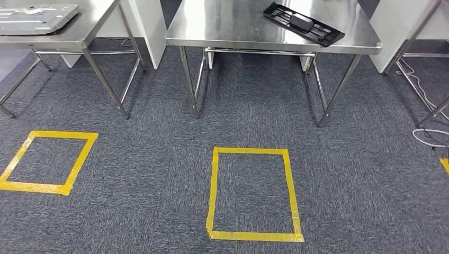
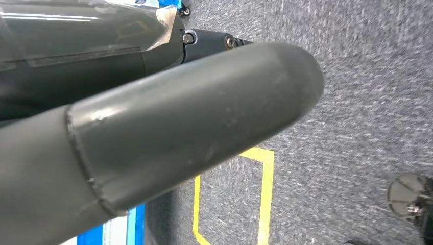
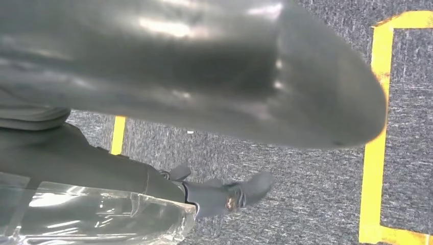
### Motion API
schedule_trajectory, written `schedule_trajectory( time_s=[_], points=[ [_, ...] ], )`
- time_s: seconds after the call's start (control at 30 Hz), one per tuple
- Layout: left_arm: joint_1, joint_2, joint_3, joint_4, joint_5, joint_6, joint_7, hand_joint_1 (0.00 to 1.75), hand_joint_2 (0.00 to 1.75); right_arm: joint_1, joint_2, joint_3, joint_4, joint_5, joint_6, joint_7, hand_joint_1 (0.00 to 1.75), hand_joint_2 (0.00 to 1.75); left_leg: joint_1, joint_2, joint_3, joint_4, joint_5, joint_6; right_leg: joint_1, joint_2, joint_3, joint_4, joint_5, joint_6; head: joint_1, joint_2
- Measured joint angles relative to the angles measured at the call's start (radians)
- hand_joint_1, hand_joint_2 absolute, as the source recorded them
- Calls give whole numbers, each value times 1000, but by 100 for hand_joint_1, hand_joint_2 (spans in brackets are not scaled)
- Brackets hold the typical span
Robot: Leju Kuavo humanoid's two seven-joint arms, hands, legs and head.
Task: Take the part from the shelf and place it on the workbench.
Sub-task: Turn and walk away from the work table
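A black tray-like part (image 1: 303, 23) lies tilted near the far right corner of the steel workbench (image 1: 227, 32) ahead of me. My left hand (image 2: 168, 132) hangs over the grey carpet, thick thumb stretched out and dark fingers (image 2: 214, 41) beside it, with nothing in it. My right hand (image 3: 204, 76) also hangs above the carpet, its dark fingers (image 3: 240, 191) loosely extended and holding nothing.
A second steel table (image 1: 90, 26) at the left carries a flat grey metal plate (image 1: 37, 18). Yellow tape rectangles (image 1: 254, 193) (image 1: 47, 161) mark the carpet before each table. White panels stand behind the table legs. Cables (image 1: 429, 135) trail at the right.
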State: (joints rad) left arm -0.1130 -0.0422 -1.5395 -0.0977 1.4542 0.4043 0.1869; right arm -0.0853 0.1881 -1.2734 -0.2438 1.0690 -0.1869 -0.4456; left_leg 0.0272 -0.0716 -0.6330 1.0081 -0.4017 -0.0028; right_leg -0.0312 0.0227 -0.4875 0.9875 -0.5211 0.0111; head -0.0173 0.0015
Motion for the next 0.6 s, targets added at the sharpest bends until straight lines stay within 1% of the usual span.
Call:
schedule_trajectory(
  time_s=[0.03,0.07,0.1,0.13,0.17,0.2,0.23,0.27,0.3,0.33,0.37,0.4,0.47,0.5,0.53,0.57,0.6],
  points=[
    [1,0,0,0,-1,-1,-1,0,0,0,0,0,0,-2,0,1,0,0,2,14,-14,32,-25,-2,0,-9,-3,-1,5,-7,-2,0],
    [2,0,-1,0,-5,-2,-3,0,0,1,0,0,0,-4,-1,3,0,0,2,31,-36,87,-64,-4,1,-19,-7,-1,8,-12,-4,0],
    [1,0,-2,0,-10,-6,-4,0,0,3,0,0,0,-8,-2,6,0,0,2,47,-65,159,-110,-5,3,-29,-10,0,9,-14,-6,0],
    [1,0,-3,0,-16,-10,-6,0,0,5,0,-1,0,-13,-4,8,0,0,2,55,-91,231,-149,-6,6,-41,-12,0,10,-15,-8,0],
    [1,0,-5,0,-22,-14,-7,0,0,7,0,-1,0,-17,-6,10,0,0,2,60,-107,281,-171,-6,7,-54,-14,0,10,-15,-7,0],
    [1,0,-6,0,-26,-18,-7,0,0,7,0,-1,0,-20,-8,12,0,0,2,63,-103,295,-173,-5,9,-65,-13,1,10,-15,-8,0],
    [1,0,-7,0,-30,-21,-7,0,0,7,0,-1,0,-22,-10,14,0,0,2,67,-77,264,-156,-2,9,-75,-11,1,9,-15,-7,0],
    [1,0,-7,0,-33,-24,-7,0,0,6,0,-1,0,-24,-12,14,0,0,1,76,-34,198,-126,3,10,-84,-8,1,9,-14,-7,0],
    [0,1,-7,0,-35,-26,-7,0,0,4,1,-2,0,-25,-13,15,0,0,-1,94,11,123,-101,7,11,-91,-5,1,8,-13,-8,0],
    [-2,2,-8,0,-37,-27,-6,0,0,3,2,-2,0,-26,-15,15,0,0,-5,108,47,61,-82,13,14,-98,-4,2,6,-9,-7,0],
    [-5,3,-8,0,-38,-28,-4,0,0,2,3,-2,0,-26,-17,15,0,0,-10,119,67,22,-73,17,17,-104,-5,2,5,-5,-7,0],
    [-6,3,-8,0,-38,-29,-3,0,0,1,3,-2,0,-26,-17,15,0,0,-16,123,71,9,-73,20,20,-110,-6,3,4,0,-6,0],
    [-6,4,-8,0,-36,-29,0,0,0,-1,3,-2,0,-26,-18,16,0,0,-21,108,68,3,-69,30,23,-119,-2,0,4,12,-6,0],
    [-6,4,-8,0,-35,-29,0,0,0,-2,3,-2,0,-26,-18,16,0,0,-22,101,69,-3,-65,37,22,-112,-3,3,-1,18,-6,0],
    [-6,4,-8,0,-33,-29,1,0,0,-3,3,-2,0,-26,-18,16,0,0,-21,94,71,-9,-60,45,21,-96,-11,23,-16,20,-5,0],
    [-7,4,-8,0,-32,-29,2,0,0,-3,3,-2,0,-25,-18,16,0,0,-20,87,71,-14,-55,52,21,-75,-30,65,-39,19,-4,0],
    [-8,4,-8,0,-31,-29,3,0,0,-2,3,-2,0,-25,-17,16,0,0,-20,80,70,-16,-53,56,18,-55,-60,127,-68,14,-3,0]
  ],
)
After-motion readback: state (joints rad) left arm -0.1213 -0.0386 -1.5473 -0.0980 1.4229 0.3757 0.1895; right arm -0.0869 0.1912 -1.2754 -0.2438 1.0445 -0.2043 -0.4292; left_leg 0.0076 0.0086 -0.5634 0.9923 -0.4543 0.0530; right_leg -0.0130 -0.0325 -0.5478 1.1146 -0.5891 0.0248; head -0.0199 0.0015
